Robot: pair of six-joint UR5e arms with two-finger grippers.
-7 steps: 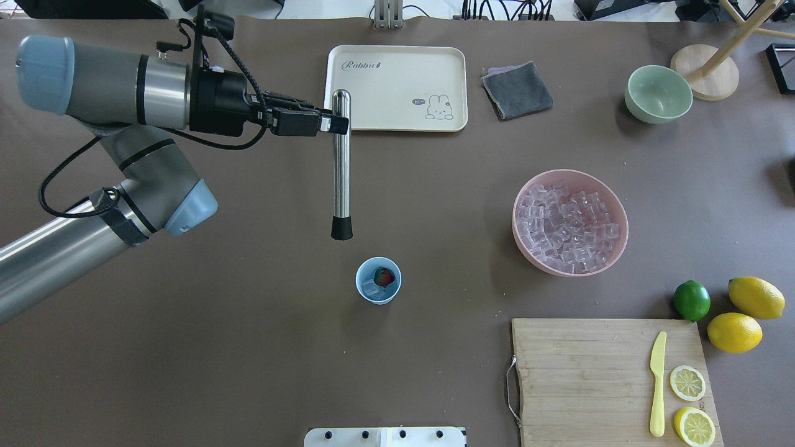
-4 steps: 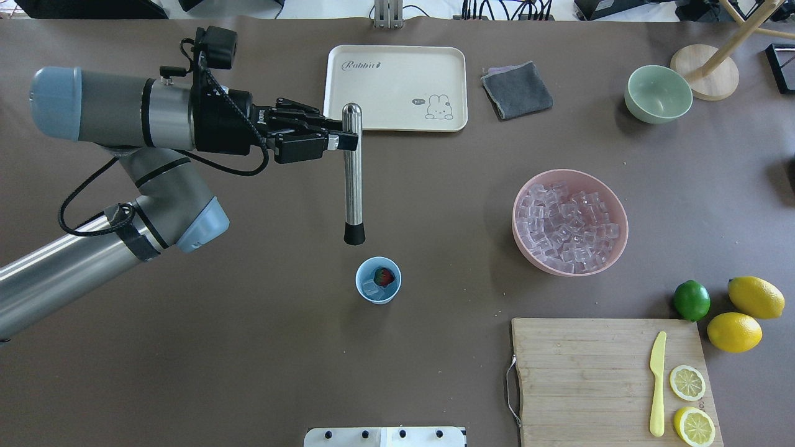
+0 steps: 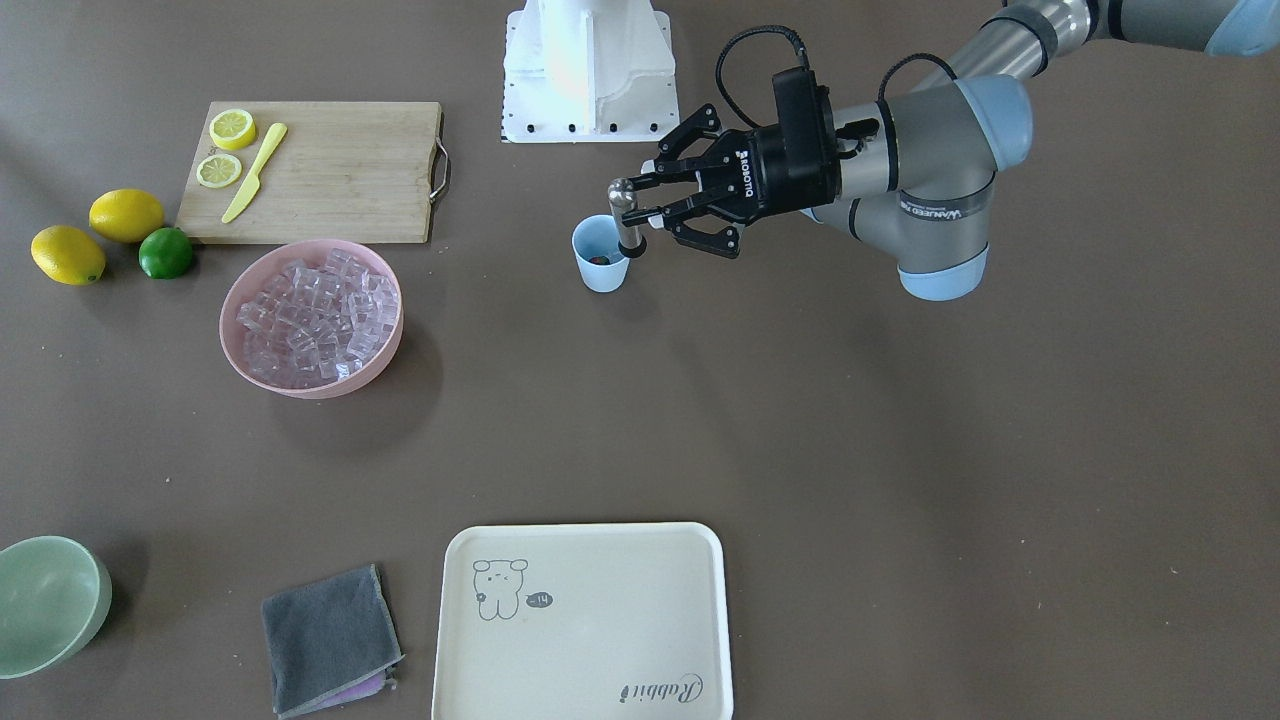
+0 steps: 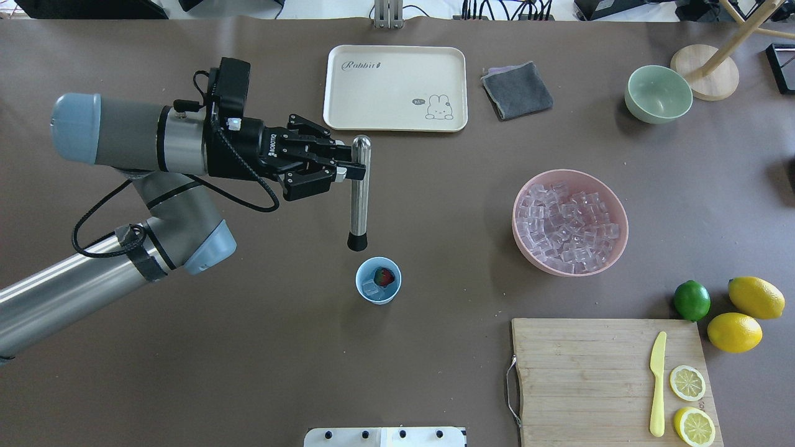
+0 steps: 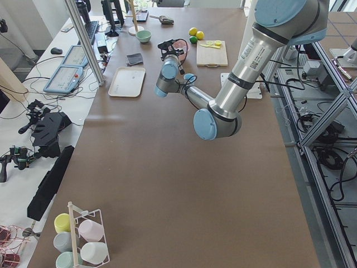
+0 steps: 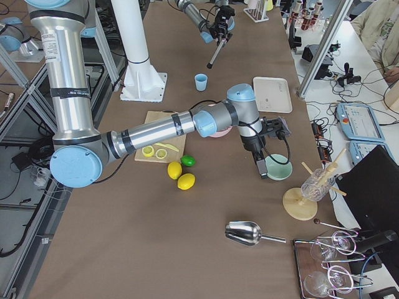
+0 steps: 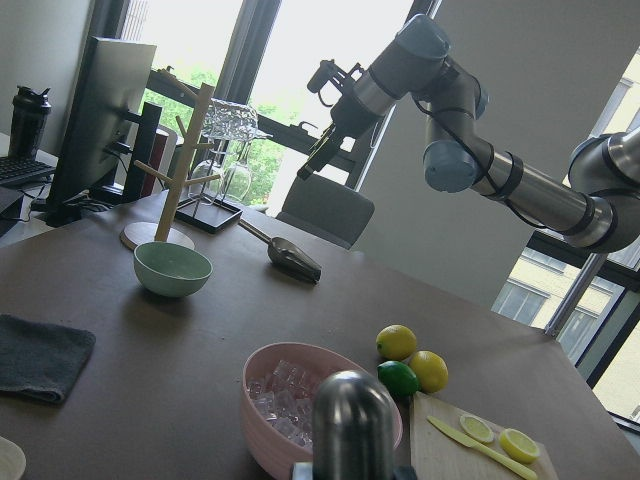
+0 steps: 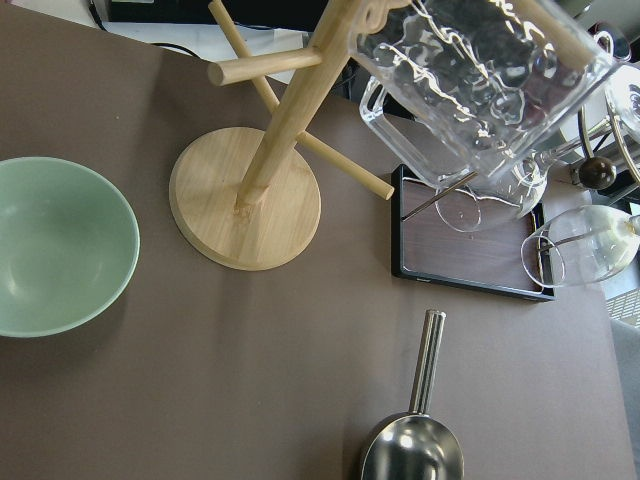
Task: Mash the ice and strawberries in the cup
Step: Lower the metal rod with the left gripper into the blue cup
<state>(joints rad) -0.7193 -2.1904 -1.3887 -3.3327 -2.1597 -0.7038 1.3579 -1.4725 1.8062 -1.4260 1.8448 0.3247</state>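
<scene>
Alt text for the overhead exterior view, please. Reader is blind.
The left gripper holds a black-tipped steel muddler, its tip just short of a small light blue plastic cup containing clear ice cubes and a dark red strawberry. A wide pink plastic bowl sits to the cup's right.

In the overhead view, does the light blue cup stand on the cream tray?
No, the cup stands on the bare brown table, clearly apart from the tray, with a strawberry and ice inside it.
</scene>
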